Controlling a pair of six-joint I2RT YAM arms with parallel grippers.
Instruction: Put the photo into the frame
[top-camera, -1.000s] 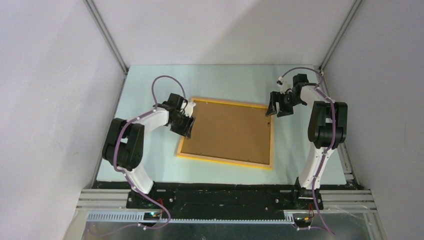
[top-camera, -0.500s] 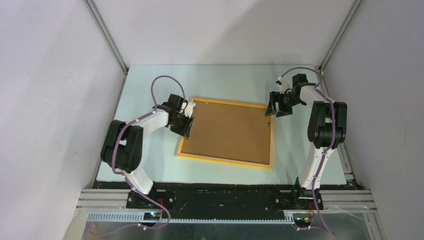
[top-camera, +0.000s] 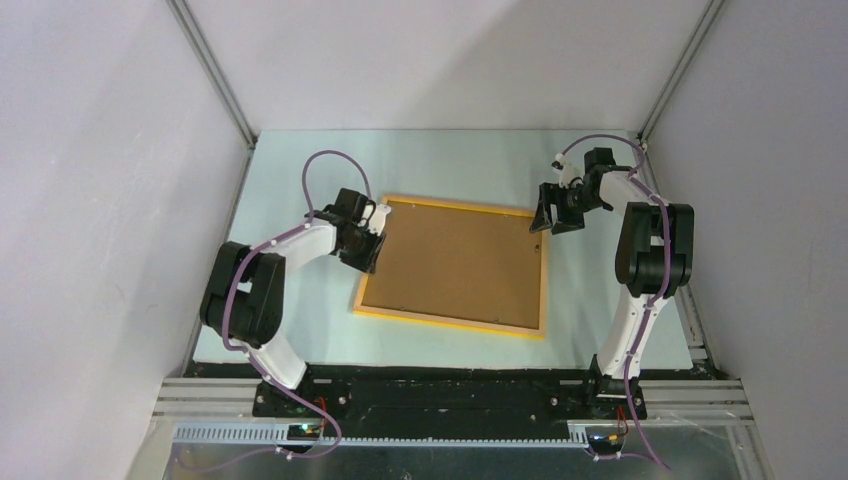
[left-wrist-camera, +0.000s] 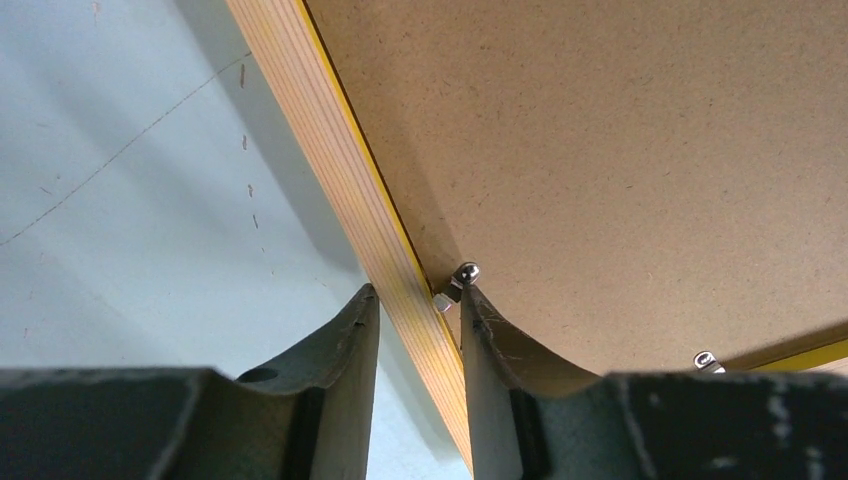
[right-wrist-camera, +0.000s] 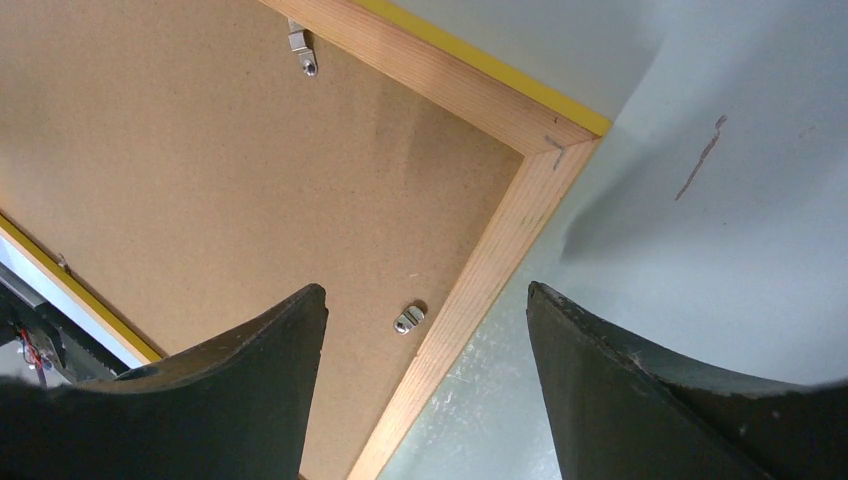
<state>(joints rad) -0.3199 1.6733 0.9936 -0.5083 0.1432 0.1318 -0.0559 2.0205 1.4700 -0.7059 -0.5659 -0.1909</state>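
The frame (top-camera: 450, 323) lies flat on the pale table (top-camera: 300, 180), back side up, roughly in the middle between the two arms. A plain brown backing board (top-camera: 455, 262) fills it from rail to rail.

The left gripper (top-camera: 368, 250) is down at the frame's left rail, a little nearer the near end than the far one. From the left wrist, I see the left gripper (left-wrist-camera: 415, 295) astride that wooden rail (left-wrist-camera: 330, 180). One dark finger (left-wrist-camera: 345, 380) sits on the table side, and the other (left-wrist-camera: 490, 380) is over the backing board (left-wrist-camera: 620, 150). The tip of the inner finger is right against a small metal tab (left-wrist-camera: 455, 285) at the rail's inner edge. The gap between the fingers is narrow and the rail fills it. I cannot tell whether they are actually pinching the wood or only sitting close to it. A second tab (left-wrist-camera: 706, 360) shows farther along the board's edge.

The right gripper (top-camera: 552, 215) hangs above the frame's far right corner, touching nothing. In the right wrist view, the right gripper (right-wrist-camera: 425, 300) is spread wide and released. The right rail (right-wrist-camera: 488, 280), the backing board (right-wrist-camera: 200, 180) and two more metal tabs (right-wrist-camera: 408, 319) (right-wrist-camera: 303, 50) lie below it. Bare table (right-wrist-camera: 720, 250) shows just past the corner.
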